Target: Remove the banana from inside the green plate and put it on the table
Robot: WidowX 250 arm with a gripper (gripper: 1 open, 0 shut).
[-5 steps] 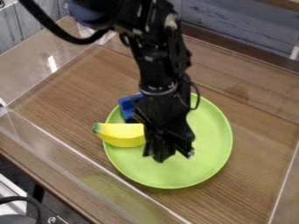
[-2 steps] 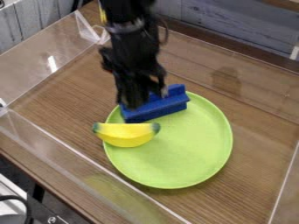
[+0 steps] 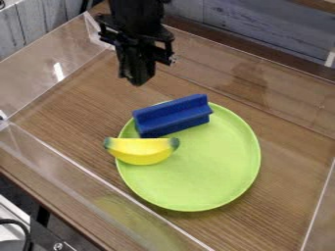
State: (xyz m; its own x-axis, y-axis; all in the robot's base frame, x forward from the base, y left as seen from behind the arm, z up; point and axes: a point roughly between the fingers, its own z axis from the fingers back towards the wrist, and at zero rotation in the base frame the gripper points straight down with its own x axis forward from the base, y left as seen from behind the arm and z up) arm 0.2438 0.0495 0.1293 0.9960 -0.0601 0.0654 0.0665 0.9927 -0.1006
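The yellow banana [image 3: 140, 150] lies on the left rim of the lime-green plate [image 3: 210, 172], its green stem tip hanging over the plate's edge above the table [image 3: 78, 118]. A blue rectangular block [image 3: 173, 115] rests on the plate's far left part, just behind the banana. My gripper [image 3: 137, 78] hangs above the table beyond the plate's far left edge, pointing straight down. Its black fingers are shut and hold nothing. It is well clear of the banana.
Clear acrylic walls [image 3: 53, 59] border the tabletop at the left, the front and the back. Bare wood shows to the left of the plate and behind it.
The gripper rose out of the plate and moved up-left in the picture, away from the banana and block. The blue block, earlier hidden behind the fingers, now shows fully. The banana stayed put.
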